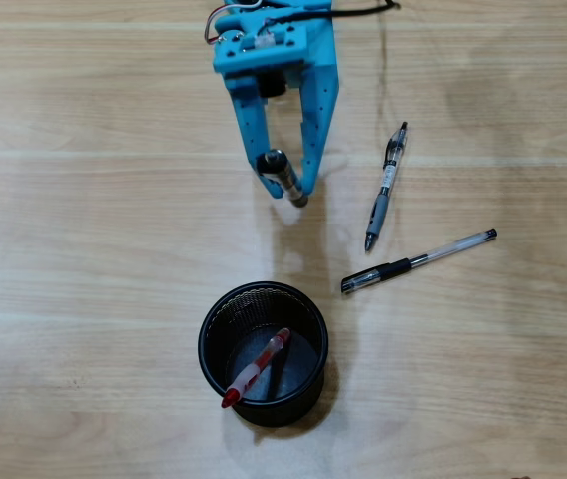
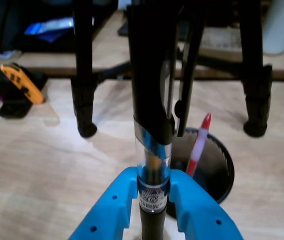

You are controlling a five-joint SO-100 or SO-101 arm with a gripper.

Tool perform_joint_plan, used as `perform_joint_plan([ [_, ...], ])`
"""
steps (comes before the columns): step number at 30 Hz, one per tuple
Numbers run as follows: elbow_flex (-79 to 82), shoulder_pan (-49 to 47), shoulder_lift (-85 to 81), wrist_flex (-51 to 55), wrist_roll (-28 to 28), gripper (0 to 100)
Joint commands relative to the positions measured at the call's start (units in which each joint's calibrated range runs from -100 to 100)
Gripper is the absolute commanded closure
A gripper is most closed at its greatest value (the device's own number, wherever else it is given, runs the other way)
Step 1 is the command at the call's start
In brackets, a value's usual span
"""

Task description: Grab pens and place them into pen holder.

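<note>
A black pen is pinched in the blue tool above the wooden surface, and one red pen is already stood in the pen holder.

In the overhead view, the black wire-mesh pen holder (image 1: 264, 354) is seen at lower centre on the surface (image 1: 84, 249), with the red pen (image 1: 256, 368) leaned inside it, its red tip propped over the near-left rim. Above it, the tool (image 1: 285, 186) is closed on the black pen (image 1: 283, 180), which is held nearly upright. Further right, the grey-blue pen (image 1: 386, 187) and the clear-barrelled pen with a black cap (image 1: 418, 261) are laid on the surface, near each other but not touching. In the wrist view, the black pen (image 2: 154, 150) is gripped between both blue fingers (image 2: 117, 200), with the holder (image 2: 217, 170) just behind and to the right.
</note>
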Motion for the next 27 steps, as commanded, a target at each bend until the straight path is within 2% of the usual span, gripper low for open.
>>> perform_joint_plan([
  [1, -3.14, -0.38, 2.42, -11.73, 0.07, 98],
  [7, -3.14, 0.44, 10.57, -26.40, -0.14, 98],
  [12, -3.23, 2.45, 17.03, -32.50, -0.09, 98],
  [23, -3.23, 4.28, 24.84, -33.50, -0.03, 97],
  [27, -3.23, 4.10, 24.75, -33.50, 0.23, 86],
])
